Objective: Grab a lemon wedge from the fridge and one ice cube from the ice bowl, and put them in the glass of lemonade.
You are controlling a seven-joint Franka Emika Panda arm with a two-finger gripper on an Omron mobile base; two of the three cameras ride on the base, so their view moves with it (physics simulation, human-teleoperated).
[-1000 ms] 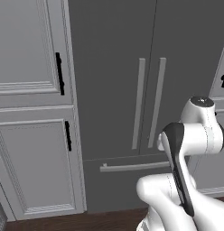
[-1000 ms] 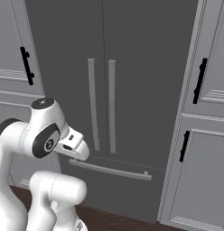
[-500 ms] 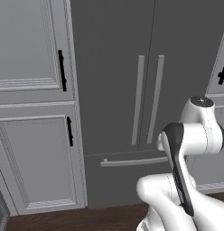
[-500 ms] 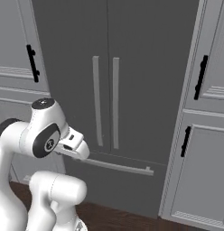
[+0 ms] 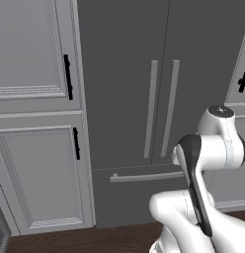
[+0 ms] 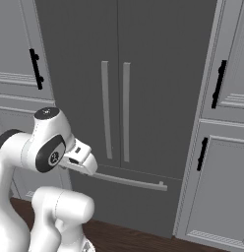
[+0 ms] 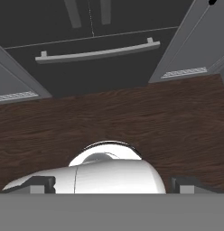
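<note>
Two closed doors are what you face on the fridge (image 5: 159,84), each with a long vertical bar handle beside the centre seam, and a drawer with a horizontal bar (image 6: 131,181) under them. Nothing of the task looks done yet, and the step in hand is getting a fridge door open so you can reach the lemon wedge, which presumably sits behind those doors, out of sight.

Pick one bar, say the left-door handle (image 5: 150,108), just left of the fridge's seam. Bring the hand up from its low, folded pose and turn it so the jaws straddle the bar across its narrow width, then close squarely around its middle. Pull along the arc of the door rather than straight back, or the grip may slip off. Keep the elbow away from the light grey cabinet (image 5: 38,128) left of the fridge.

In the hand view, the jaws stand fully apart and hold nothing; only the two dark tips (image 7: 41,184) show at the bottom corners. They point down at the dark wood floor (image 7: 114,117) before the fridge, with the drawer bar ahead and the door handles well above, so the hand has a good way to rise.
</note>
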